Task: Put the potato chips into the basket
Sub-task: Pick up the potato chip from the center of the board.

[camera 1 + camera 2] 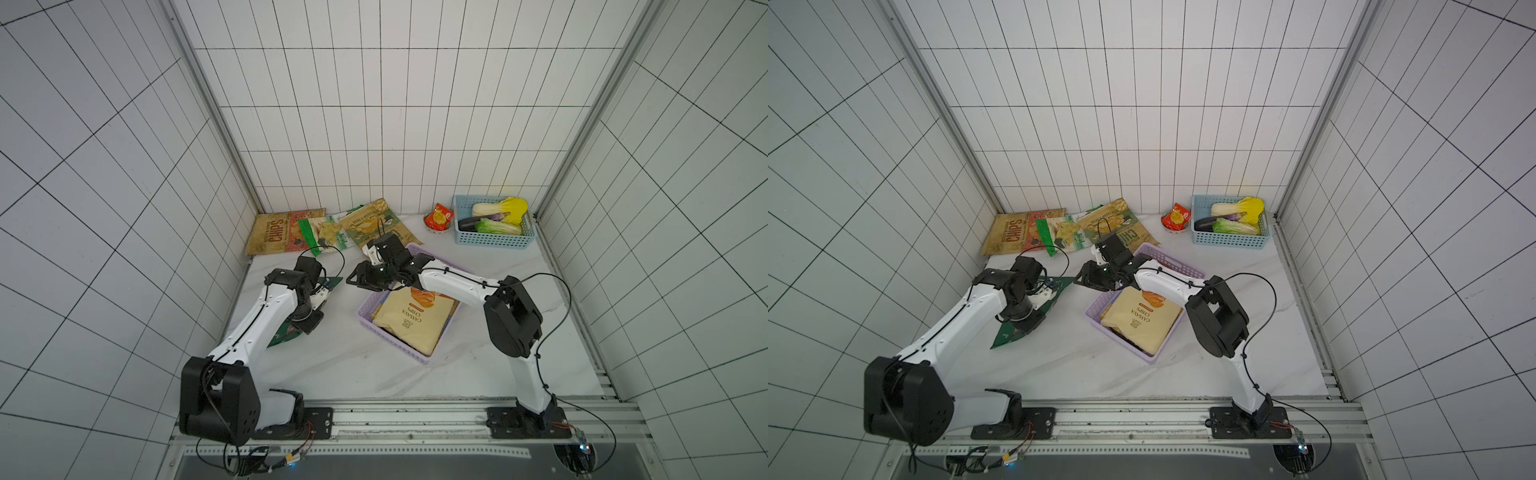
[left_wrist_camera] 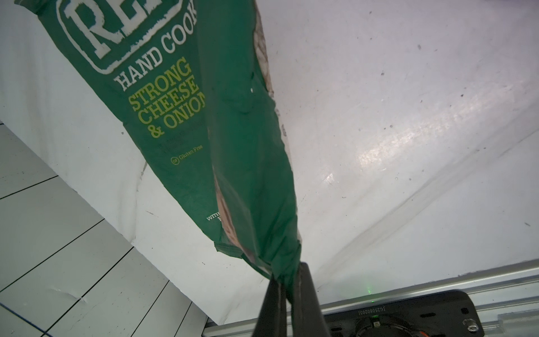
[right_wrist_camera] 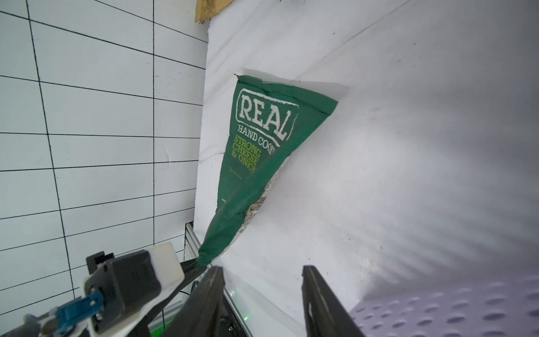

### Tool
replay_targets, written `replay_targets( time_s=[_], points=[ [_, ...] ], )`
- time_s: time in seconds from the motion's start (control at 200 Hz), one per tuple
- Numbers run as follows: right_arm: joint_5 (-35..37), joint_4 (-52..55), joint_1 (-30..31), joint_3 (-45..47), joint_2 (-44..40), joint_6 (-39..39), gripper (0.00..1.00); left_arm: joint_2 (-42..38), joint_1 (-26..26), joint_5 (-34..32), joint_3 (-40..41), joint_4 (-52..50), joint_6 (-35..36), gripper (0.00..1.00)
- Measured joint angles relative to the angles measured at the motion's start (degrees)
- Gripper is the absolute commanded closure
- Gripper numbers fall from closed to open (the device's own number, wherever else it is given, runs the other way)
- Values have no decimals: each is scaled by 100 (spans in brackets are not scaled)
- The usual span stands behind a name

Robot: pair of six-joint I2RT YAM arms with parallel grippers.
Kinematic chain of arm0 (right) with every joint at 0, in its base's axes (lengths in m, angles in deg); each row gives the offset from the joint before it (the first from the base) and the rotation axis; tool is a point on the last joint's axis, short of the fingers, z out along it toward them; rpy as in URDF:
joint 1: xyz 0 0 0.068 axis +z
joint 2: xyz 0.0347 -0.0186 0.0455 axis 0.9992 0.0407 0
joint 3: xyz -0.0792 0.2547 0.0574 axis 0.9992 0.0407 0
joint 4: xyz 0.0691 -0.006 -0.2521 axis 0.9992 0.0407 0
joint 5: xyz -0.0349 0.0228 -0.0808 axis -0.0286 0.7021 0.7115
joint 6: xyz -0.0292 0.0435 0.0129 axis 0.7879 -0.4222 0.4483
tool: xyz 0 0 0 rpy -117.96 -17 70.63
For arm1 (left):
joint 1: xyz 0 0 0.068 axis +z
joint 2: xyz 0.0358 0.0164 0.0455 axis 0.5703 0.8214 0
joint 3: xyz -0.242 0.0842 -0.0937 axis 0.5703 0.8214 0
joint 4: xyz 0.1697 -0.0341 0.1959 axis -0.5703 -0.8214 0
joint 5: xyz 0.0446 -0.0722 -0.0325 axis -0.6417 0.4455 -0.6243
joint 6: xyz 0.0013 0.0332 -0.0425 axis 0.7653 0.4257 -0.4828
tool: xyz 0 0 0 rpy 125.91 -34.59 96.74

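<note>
A white table (image 1: 332, 374) sits inside white tile walls (image 1: 374, 124). The left wrist view shows the left gripper (image 2: 287, 278) up close. Its two black fingers (image 2: 304, 280) are pinched tight on one corner of the green REAL bag (image 2: 233, 146). In both top views the left arm covers the middle of this bag (image 1: 286, 332). It is on the left side of the table, beside the lilac basket (image 1: 368, 311) and not in it. The right wrist view shows the bag's whole name (REAL, in big white letters). It also shows the right gripper (image 3: 262, 280) with its fingers wide apart and nothing between them. A bit of the lilac basket's wall shows beside it. In both top views the right arm lies over the far end of the lilac basket and hides that part. The cream cassava bag (image 1: 411, 324) lies flat inside this basket. At the back wall lie a tan CHIPS bag (image 1: 270, 232), a green-white bag (image 1: 324, 232) and a tan and green bag (image 1: 374, 226). They overlap each other. A small red packet (image 1: 437, 217) sits in a small bowl beside a light blue basket (image 1: 494, 240) in the back right corner. That basket holds toy vegetables (image 1: 498, 218).
</note>
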Motion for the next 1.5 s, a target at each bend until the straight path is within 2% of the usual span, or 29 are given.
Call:
replay_targets(
  time_s=[0.22, 0.435, 0.674, 0.979, 1.184, 1.374, 1.454, 1.504],
  points=[
    [-127, 258, 101, -1036, 721, -476, 47, -46, 284, 168, -76, -31, 0, 100],
    [-120, 481, 153, -1294, 1154, -866, 44, -66, 503, 328, -149, -57, 2, 100],
    [-109, 483, 293, -1556, 1440, -1480, 45, -146, 562, 474, -149, -133, 4, 100],
    [-103, 374, 330, -2498, 2192, -2044, 47, -190, 573, 531, -149, -157, 9, 100],
    [-85, 372, 330, -2577, 2374, -2308, 47, -245, 610, 529, -149, -160, 17, 100],
    [-81, 330, 330, -2579, 2424, -2487, 50, -262, 614, 535, -149, -166, 17, 100],
    [-79, 240, 323, -2590, 2470, -2551, 59, -280, 621, 542, -149, -168, 22, 100],
    [-76, 162, 319, -2601, 2520, -2601, 60, -299, 625, 542, -149, -173, 22, 100]
  ],
)
